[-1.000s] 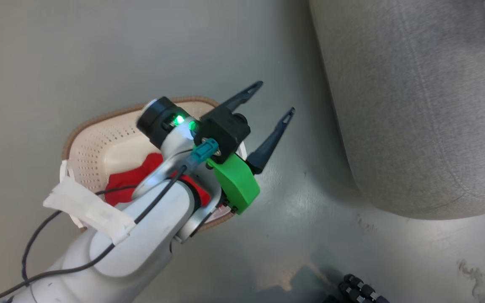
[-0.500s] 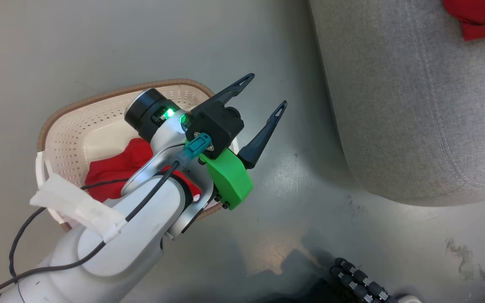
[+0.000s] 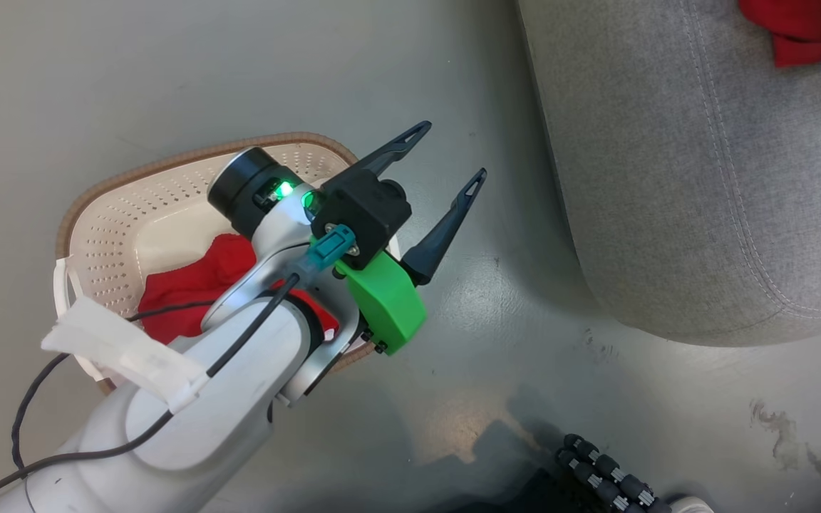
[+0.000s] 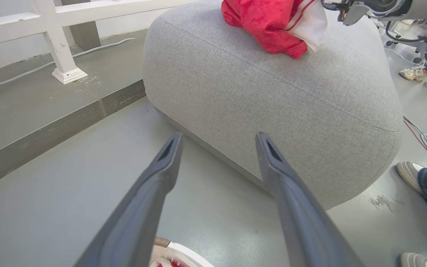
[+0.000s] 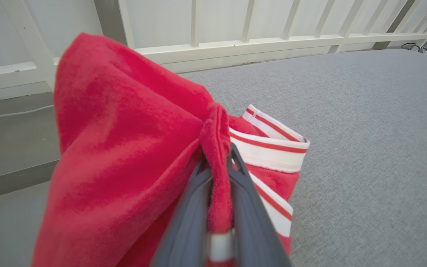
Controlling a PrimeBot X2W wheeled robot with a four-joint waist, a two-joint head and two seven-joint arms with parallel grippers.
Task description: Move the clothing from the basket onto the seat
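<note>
On the glossy grey floor (image 3: 168, 64), apart from the big cushion, one small basket (image 3: 120, 235) sits. It is cream plastic punched with rows of little holes, round-cornered, with a brown woven-look band on its rim and a white handle at the side. One red garment (image 3: 189, 292) lies crumpled inside it, soft and matte, partly hidden under the pale left arm.

The left gripper (image 3: 451, 151) hangs over the basket's far edge and the floor. Its two long, dark, tapering fingers each have a slot near the tip, and the jaws are spread wide with nothing between them. A bright green plastic block (image 3: 385, 299) is fixed at that wrist.

Well apart from the basket stands the one seat (image 4: 272, 104), a large pebble-shaped cushion in grey woven fabric with a stitched seam running high around its top edge.

Up on it, the right gripper (image 5: 217, 157) has its jaws pinched tight on a fold of a second red garment (image 5: 124, 141). This one is plush and napped, with a white ribbed band carrying thin red stripes. In the left wrist view its lower folds appear to rest on the seat's top.

That makes two garments: one in the basket, one at the seat.
</note>
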